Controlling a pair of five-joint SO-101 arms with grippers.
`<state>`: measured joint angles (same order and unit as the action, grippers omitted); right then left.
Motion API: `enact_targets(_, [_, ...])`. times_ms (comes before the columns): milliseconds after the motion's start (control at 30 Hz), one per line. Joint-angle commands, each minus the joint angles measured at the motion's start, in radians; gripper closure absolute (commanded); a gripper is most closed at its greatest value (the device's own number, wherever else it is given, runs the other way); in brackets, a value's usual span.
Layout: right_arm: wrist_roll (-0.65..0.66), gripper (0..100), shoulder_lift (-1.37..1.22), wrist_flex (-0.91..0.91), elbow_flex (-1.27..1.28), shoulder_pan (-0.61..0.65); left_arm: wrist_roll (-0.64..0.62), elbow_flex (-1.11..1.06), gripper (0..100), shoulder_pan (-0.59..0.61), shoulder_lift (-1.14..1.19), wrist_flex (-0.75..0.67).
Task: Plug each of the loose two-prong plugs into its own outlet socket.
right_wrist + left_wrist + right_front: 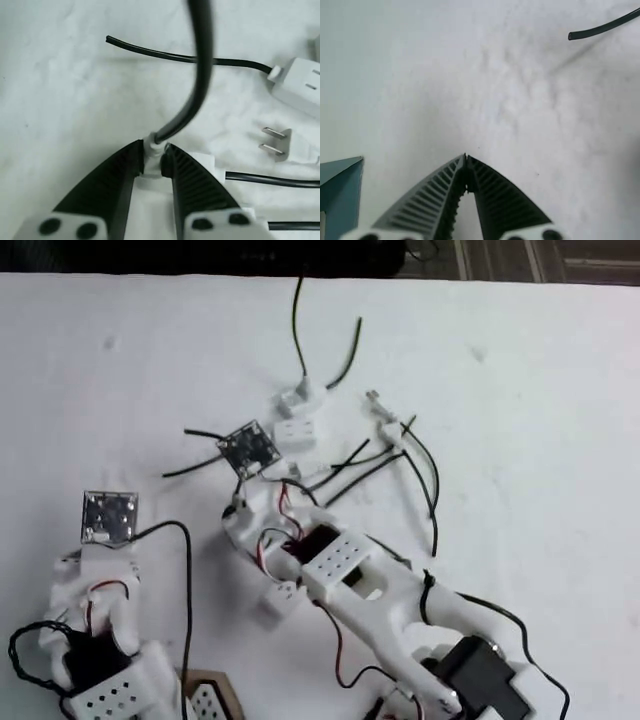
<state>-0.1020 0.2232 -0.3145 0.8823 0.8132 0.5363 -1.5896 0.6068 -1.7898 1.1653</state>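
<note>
My right gripper is shut on a white plug where its black cord leaves it; the prongs are hidden. Beside it a loose two-prong plug lies flat on the table. Farther off rests a white outlet socket with its own cord. In the high view the right arm stretches to the table's middle, close to a white socket block and another loose plug. My left gripper is shut on nothing, low over bare white table at the left.
Several black cords loop across the middle of the white table. A cut cord end lies ahead of the left gripper. A teal block edge sits beside it. A small white cube is part of the right arm.
</note>
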Motion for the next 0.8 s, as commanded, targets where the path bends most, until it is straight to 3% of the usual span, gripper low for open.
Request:
enact_targets(0, [0.002, 98.1, 0.013, -0.033, -0.02, -0.012, -0.005, 0.006, 98, 0.004, -0.013, 0.005])
enact_targets(333, [0.003, 98.1, 0.004, -0.088, -0.02, -0.01, -0.005, 0.005, 98, 0.004, -0.013, 0.005])
enact_targets(767, [0.132, 98.1, 0.002, -0.091, 0.002, 0.056, -0.005, 0.005, 98, 0.004, -0.013, 0.005])
